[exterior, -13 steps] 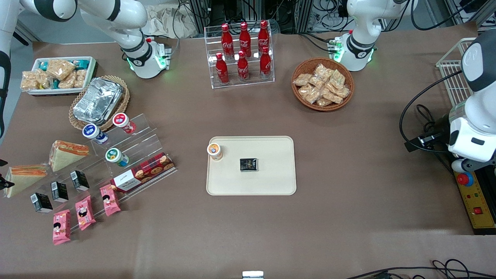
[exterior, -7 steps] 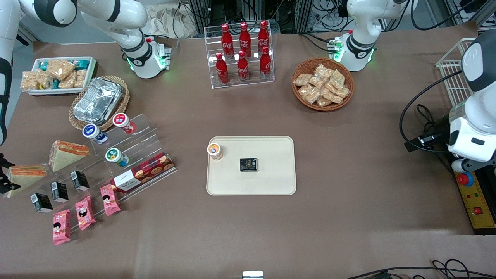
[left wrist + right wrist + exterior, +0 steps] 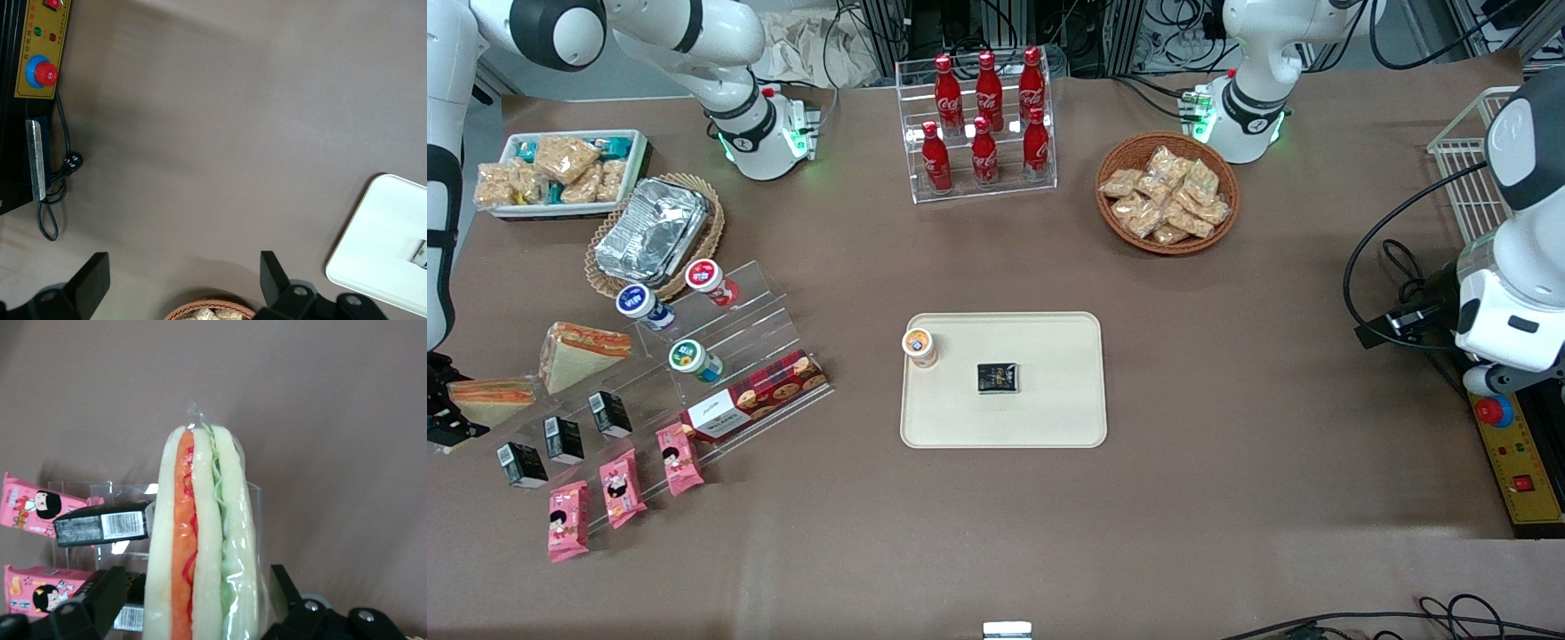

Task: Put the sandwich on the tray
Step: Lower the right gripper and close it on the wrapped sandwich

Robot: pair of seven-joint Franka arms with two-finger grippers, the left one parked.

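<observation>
Two wrapped sandwich wedges lie toward the working arm's end of the table. The sandwich [image 3: 496, 396] nearer the table's end stands on edge between my gripper's fingers [image 3: 107, 590], orange-red and green layers showing [image 3: 200, 540]. My gripper [image 3: 441, 414] [image 3: 197, 587] is open and straddles it, with a small gap on each side. The other wedge [image 3: 580, 352] lies a little farther from the front camera. The cream tray [image 3: 1049, 418] sits mid-table and also shows in the left wrist view [image 3: 380, 247].
On the tray stand a small orange-lidded cup [image 3: 919, 346] and a black packet [image 3: 998, 378]. Beside the sandwiches a clear stepped stand [image 3: 720, 347] holds small tubs, black cartons [image 3: 563, 437], a biscuit box and pink snack packs [image 3: 618, 487]. Cola bottles [image 3: 984, 116] and baskets stand farther back.
My gripper has moved in over the nearer sandwich's wide end, covering more of it. The sandwich and all else stay put.
</observation>
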